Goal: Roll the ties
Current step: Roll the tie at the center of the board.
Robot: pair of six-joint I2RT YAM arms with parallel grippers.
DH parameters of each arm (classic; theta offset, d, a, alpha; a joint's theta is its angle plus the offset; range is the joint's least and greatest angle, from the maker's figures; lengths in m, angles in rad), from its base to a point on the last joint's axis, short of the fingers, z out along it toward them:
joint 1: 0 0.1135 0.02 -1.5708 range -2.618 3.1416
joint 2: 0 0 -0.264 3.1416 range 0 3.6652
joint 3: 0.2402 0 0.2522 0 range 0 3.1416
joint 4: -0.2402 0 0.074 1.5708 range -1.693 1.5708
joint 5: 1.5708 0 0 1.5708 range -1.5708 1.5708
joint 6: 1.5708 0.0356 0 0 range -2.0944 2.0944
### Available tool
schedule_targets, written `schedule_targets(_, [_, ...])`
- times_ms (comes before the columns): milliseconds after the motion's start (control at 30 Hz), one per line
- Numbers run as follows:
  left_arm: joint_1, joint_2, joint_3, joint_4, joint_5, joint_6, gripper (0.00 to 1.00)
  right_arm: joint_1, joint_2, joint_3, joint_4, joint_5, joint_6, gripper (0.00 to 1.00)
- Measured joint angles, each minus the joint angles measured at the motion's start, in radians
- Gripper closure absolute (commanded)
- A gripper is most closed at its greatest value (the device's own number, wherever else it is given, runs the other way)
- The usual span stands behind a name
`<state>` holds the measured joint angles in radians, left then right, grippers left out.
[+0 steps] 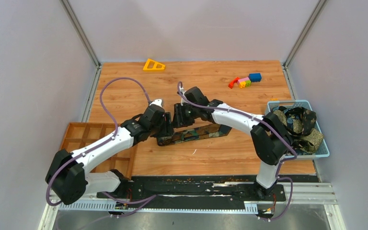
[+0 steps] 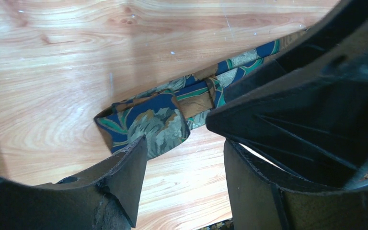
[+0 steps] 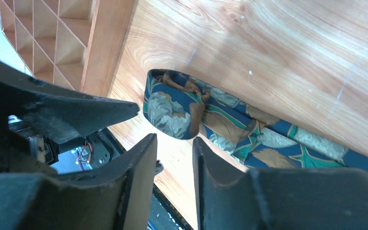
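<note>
My light wood-grain tabletop (image 1: 124, 86) carries a navy, teal and tan patterned fabric tie (image 3: 172, 110), its looped end just beyond my jaws.

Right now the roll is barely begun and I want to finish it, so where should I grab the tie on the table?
Probably the folded-over end of the tie, pinched from above across its width. That end stands up as a small loop, while the rest lies flat on the table, offering no edge.
</note>
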<state>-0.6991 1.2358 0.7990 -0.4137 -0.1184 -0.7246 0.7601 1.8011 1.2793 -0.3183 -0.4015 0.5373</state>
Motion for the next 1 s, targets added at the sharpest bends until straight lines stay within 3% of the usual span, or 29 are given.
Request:
schedule_targets(167, [0.000, -0.085, 0.000, -0.056, -0.056, 0.022, 0.30, 0.023, 0.057, 0.058, -0.012, 0.005, 0.000, 0.58])
schedule_targets(533, [0.048, -0.313, -0.154, -0.111, -0.131, 0.035, 0.30, 0.057, 0.162, 0.124, -0.050, 0.020, -0.001, 0.61])
schedule_targets(1000, [0.149, -0.364, -0.277, -0.059, -0.044, 0.040, 0.33, 0.084, 0.209, 0.129, -0.069, 0.050, 0.016, 0.71])
